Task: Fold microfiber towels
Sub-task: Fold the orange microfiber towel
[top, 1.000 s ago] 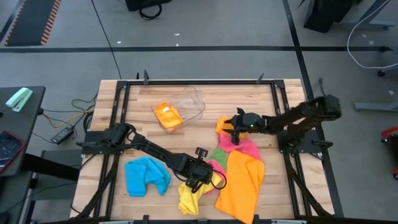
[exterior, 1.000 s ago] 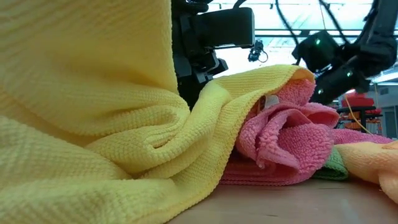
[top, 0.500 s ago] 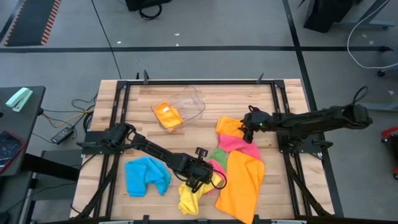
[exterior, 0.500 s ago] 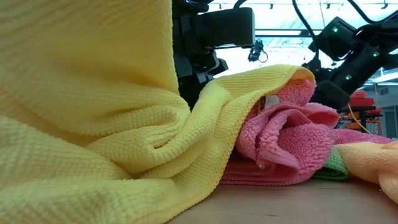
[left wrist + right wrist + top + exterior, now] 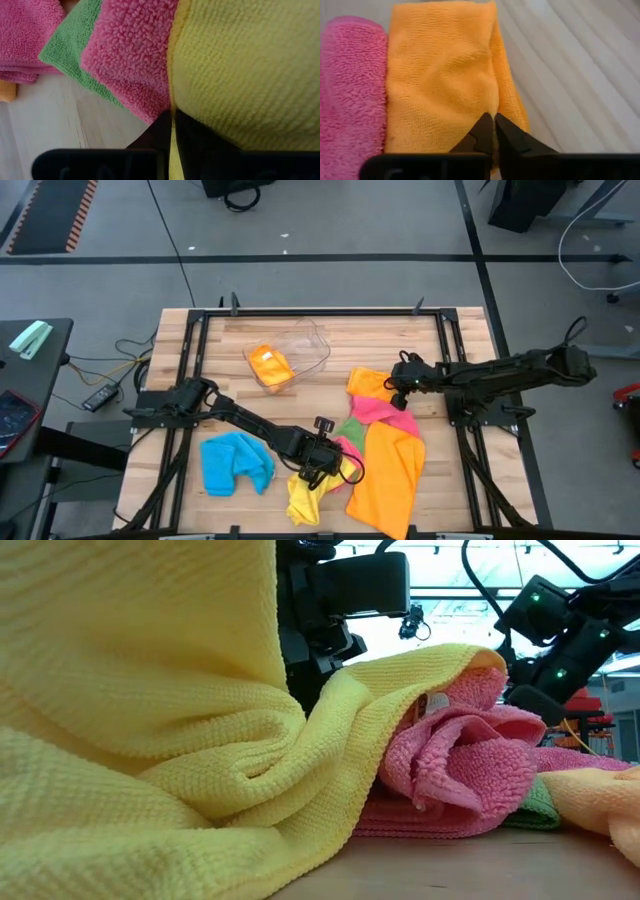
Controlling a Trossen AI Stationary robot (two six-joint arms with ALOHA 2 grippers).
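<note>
On the table (image 5: 460,340), yellow towel (image 5: 150,740) hides much, seemingly.

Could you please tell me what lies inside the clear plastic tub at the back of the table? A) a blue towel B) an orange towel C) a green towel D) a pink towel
B: the high view shows an orange towel inside the clear plastic tub, while the blue towel lies out on the table.

Overhead sees all; low and wrist cameras hug the towels (image 5: 375,450).
</note>
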